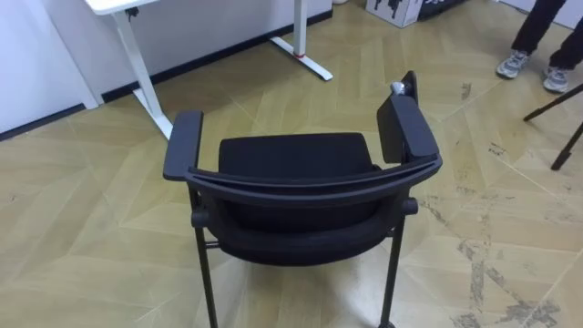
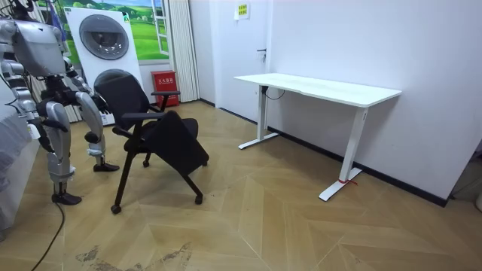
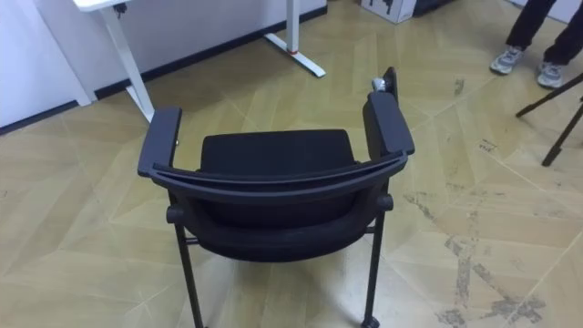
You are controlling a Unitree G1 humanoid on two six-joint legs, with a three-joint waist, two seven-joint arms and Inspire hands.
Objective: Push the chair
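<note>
Right now the chair (image 1: 291,162) sits on the wood floor (image 1: 82,228) just in front of the robot, back rail nearest, its left armrest near the white desk's (image 2: 316,86) leg. Open floor lies betw. chair & wall (a person's shoes (image 1: 515,64) and a tripod leg (image 1: 569,141) far right). Robot's hands (image 2: 33,129), prob. hanging low, are too small in the room view: can't tell if open or closed.

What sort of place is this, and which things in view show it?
Probably a lab or test room staged for housework: a white desk, a washing machine beside a landscape picture, and a black chair on a wood floor.
</note>
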